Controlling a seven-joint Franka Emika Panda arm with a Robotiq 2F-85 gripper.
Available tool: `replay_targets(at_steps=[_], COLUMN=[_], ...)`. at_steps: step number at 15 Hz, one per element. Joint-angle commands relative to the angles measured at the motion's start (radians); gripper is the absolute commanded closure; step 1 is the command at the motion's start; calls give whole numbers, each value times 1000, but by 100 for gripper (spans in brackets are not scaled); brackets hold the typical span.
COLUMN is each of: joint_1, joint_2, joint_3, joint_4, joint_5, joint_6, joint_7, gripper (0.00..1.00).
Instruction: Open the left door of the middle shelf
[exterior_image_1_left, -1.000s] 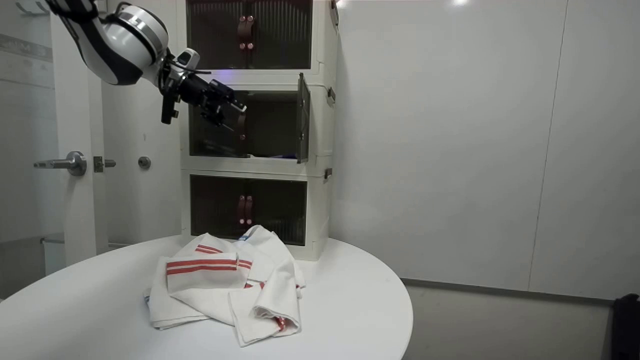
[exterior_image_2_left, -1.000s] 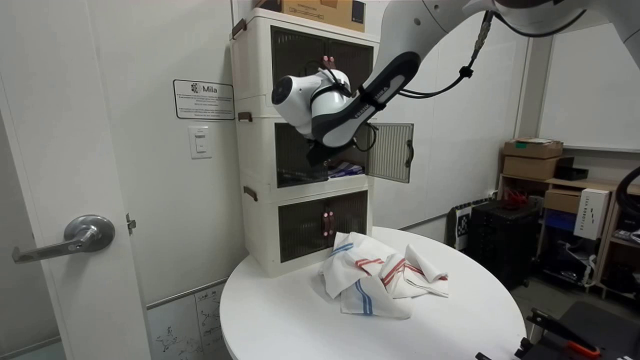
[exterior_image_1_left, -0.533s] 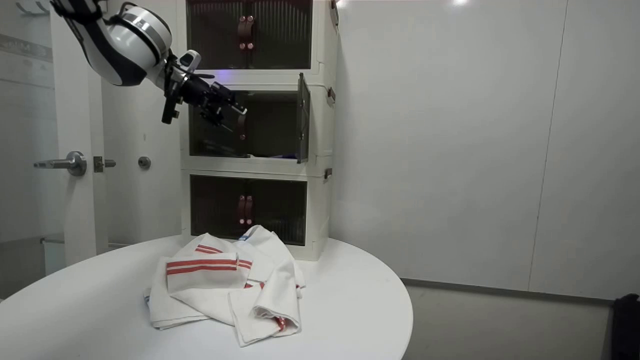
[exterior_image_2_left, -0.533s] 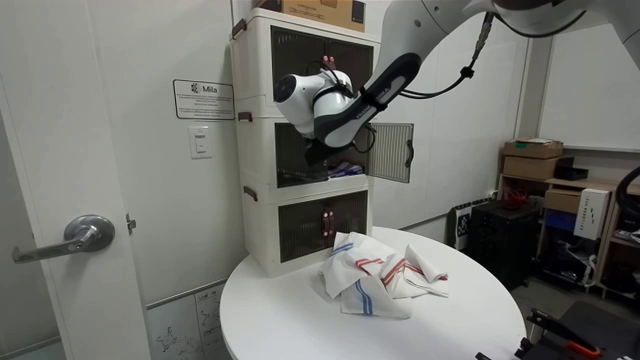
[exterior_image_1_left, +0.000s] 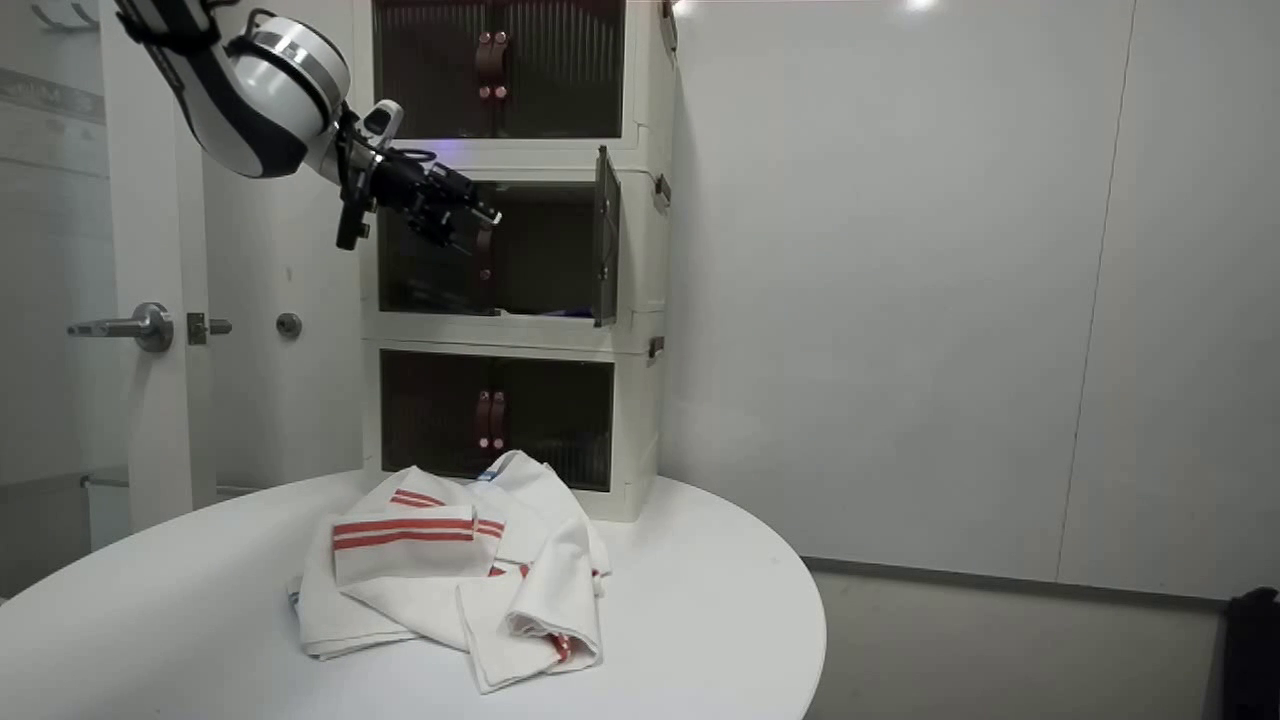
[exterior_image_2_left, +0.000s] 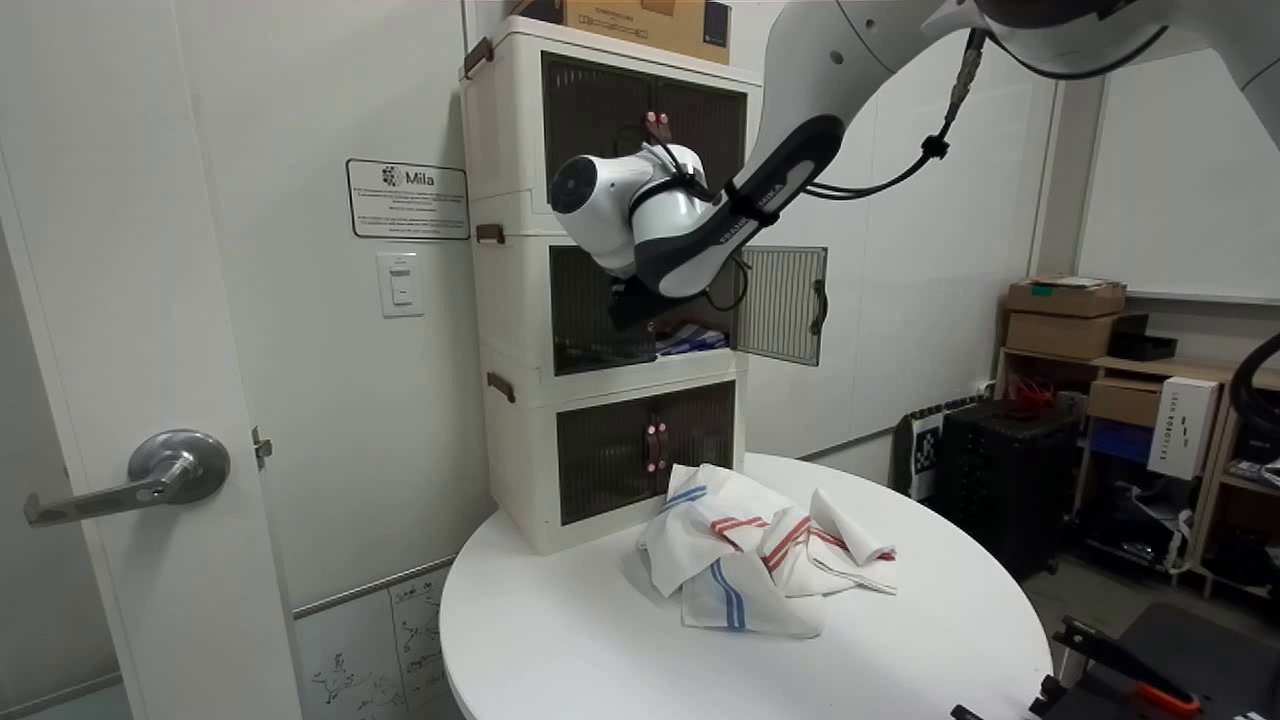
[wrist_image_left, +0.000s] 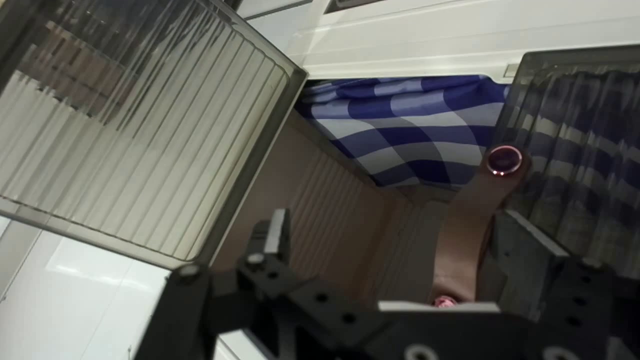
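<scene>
Three tiers high, a white cabinet (exterior_image_2_left: 510, 460) stood at about 11 o'clock on a round white desk (exterior_image_2_left: 560, 640) in an exterior view. The middle shelf (exterior_image_1_left: 550, 250) was its centre tier. The left door (exterior_image_1_left: 430, 285) covered the 9 o'clock half of that shelf in both exterior views and looked closed; its twin door (exterior_image_2_left: 785, 305), at 3 o'clock, stood swung outward. The robot arm (exterior_image_1_left: 265, 95) extended from 10 o'clock in an exterior view, with the black gripper (exterior_image_1_left: 481, 234) in front of the left door.

The wrist view showed the scene roughly upside down, so the left door appeared at 3 o'clock. The gripper's fingers (wrist_image_left: 274, 237) were spread apart, and the left door's brown strap handle (wrist_image_left: 462, 240) showed between them; whether either finger touched it could not be told. Blue-and-white checked cloth (wrist_image_left: 420, 125) lay inside the shelf, at 2 o'clock.

On the desk, at 5 o'clock in an exterior view, a heap of white cloth (exterior_image_2_left: 760, 565) with red and blue stripes lay in front of the cabinet.
</scene>
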Motion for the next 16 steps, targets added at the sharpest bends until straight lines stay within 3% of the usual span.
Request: replay_targets(at_steps=[1,8,9,16], joint_1=[4,3,3,10], joint_2=[24,30,30,32], joint_3=[-11,-8,-8,-3], joint_4=[33,37,36,38], joint_5=[-54,-85,-84,-71], joint_6=[15,5,3,-10], joint_7=[62,117,117,116], gripper=[0,4,25,75])
